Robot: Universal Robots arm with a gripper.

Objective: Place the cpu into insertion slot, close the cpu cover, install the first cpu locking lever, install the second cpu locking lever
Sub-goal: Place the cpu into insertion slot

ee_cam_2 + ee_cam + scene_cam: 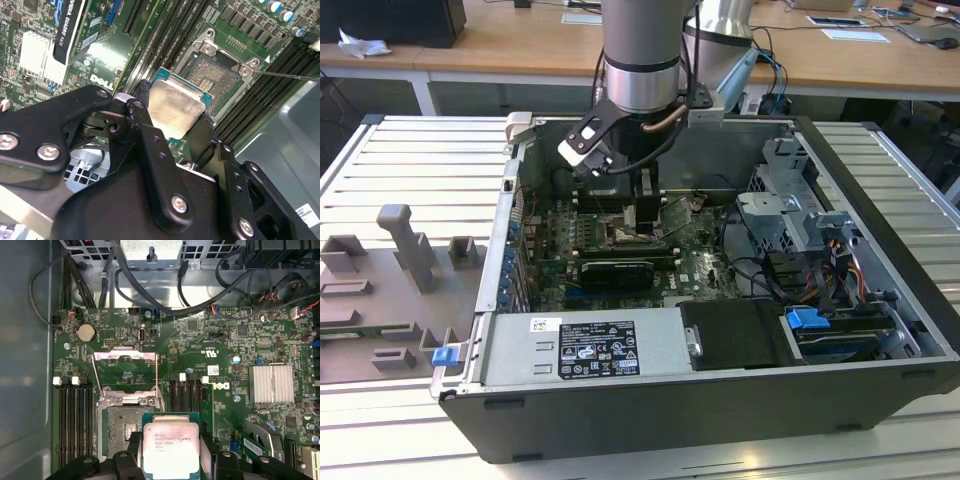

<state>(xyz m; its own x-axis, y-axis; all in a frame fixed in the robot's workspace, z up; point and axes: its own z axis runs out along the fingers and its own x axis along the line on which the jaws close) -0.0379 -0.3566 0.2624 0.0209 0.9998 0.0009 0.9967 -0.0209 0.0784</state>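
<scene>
My gripper [175, 114] is shut on the cpu [176, 106], a square chip with a pale metal face, with a black finger [144, 95] on each side. In the first wrist view the cpu [171, 447] hangs just above the green board, beside the insertion slot [124, 426] and overlapping one edge of it. The slot's dark centre is bare. The cpu cover [125, 356], a thin silver frame, is swung open and lies back over the board beyond the slot. In the exterior view the gripper [638, 222] is low inside the open computer case.
Long memory slots [75, 415] run on both sides of the socket. A black graphics card [610, 272] and a silver heatsink [271, 384] stand nearby. Black cables [150, 290] hang along the case wall. A drive cage [790, 210] and power supply [580, 350] fill the case's other parts.
</scene>
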